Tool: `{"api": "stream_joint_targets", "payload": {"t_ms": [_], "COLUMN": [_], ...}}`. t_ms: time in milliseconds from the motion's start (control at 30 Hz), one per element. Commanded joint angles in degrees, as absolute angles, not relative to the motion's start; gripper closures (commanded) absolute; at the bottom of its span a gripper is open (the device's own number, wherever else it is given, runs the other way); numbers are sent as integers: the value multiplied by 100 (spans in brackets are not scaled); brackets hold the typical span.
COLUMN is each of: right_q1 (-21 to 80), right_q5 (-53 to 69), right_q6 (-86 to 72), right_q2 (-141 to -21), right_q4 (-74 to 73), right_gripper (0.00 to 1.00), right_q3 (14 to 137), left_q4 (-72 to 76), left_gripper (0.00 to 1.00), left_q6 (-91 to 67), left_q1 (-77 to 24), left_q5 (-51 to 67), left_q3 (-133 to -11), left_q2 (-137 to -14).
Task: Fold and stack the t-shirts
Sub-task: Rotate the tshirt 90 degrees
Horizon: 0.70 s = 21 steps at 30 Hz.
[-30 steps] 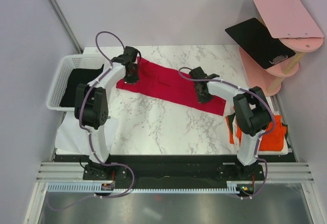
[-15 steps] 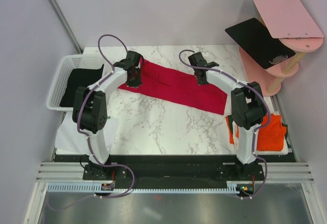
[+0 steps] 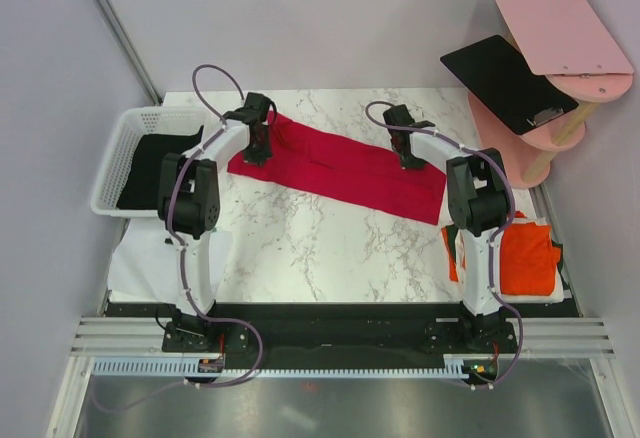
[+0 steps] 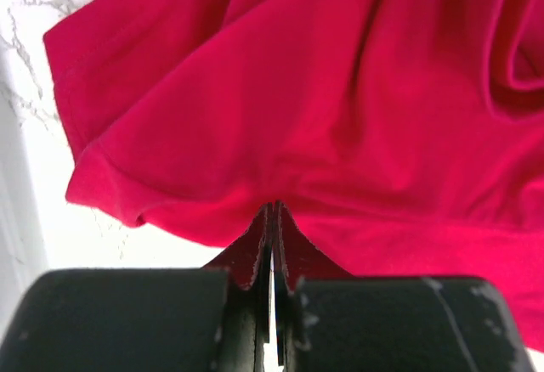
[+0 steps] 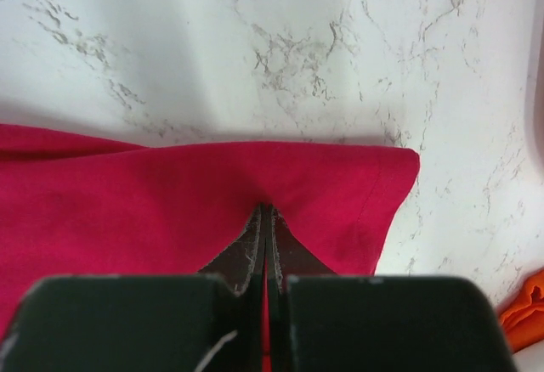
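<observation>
**Empty grippers over crimson tee (image 3: 340, 170) at both ends**

Far L, inside white basket (image 3: 112, 154): black tee (image 3: 152, 166). Next, L gripper (image 3: 258, 150), jaws pressed together, empty, just over crimson tee's L end by sleeve hem. Spread as long strip across marble table (image 3: 300, 248), slanting nearer toward R. R gripper (image 3: 409, 159), likewise shut and empty, near far edge near R corner. At R table edge: orange-red tees (image 3: 527, 258).
</observation>
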<state>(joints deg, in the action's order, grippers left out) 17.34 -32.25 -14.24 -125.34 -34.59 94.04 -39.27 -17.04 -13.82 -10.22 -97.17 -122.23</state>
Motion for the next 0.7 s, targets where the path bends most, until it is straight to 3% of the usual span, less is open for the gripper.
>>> {"api": "stream_joint_targets", "payload": {"t_ms": [0, 333, 667], "right_q1": [1731, 1810, 2135], "right_q5": [-3226, -2655, -2154], "right_q6": [-1362, -1371, -1397], "right_q2": [-12603, -12551, -11963], "right_q4": [-3428, -3822, -4052], "right_gripper": [100, 100, 100], "right_q3": [9572, 9229, 8377], "left_q4": [-4271, -4702, -5325], "left_gripper": [98, 98, 98], "left_q6": [-1731, -1749, -1415], "left_q1": [-1380, -1336, -1336], "left_q5": [-1178, -1186, -1196], "left_q3": [-10239, -10836, -12680], "left_q2": [-12533, -13157, -14149]}}
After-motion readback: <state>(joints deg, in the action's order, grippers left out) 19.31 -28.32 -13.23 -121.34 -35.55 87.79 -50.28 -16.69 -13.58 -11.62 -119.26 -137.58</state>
